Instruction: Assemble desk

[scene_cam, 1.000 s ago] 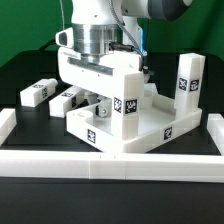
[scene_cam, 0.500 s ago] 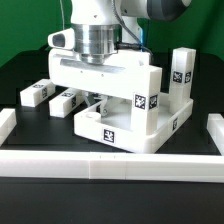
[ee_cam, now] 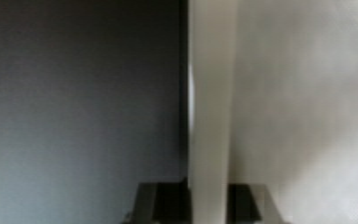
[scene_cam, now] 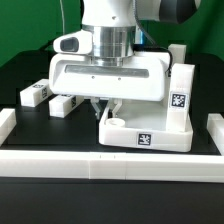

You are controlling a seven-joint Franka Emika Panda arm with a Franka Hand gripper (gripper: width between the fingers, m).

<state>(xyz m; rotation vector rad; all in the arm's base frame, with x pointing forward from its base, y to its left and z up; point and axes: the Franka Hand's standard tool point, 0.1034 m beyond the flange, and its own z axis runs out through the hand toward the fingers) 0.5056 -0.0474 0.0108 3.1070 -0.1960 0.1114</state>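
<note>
Arm links drop straight down from above in the exterior view, wrist vertical, so that the broad white body of the gripper lies level and square-on above the desk top. The claw is pinched narrow on that part: in the wrist view a thin white wall of the desk top stands between the dark fingertips of the gripper, with dark ground on one side and pale plastic on the other. The one desk top sits on the black table, just behind the long white border rail, toward the exterior view's right of centre. On it, one round socket shows at the near corner and two tags can be counted, one on the low front face and one on the taller face beside it. Four legs are in sight: a lying leg and a second lying leg on the table at the exterior view's left, close together, and two upright legs on the desk top's right-hand corners. Whether the gripper body hides more legs cannot be told.
</note>
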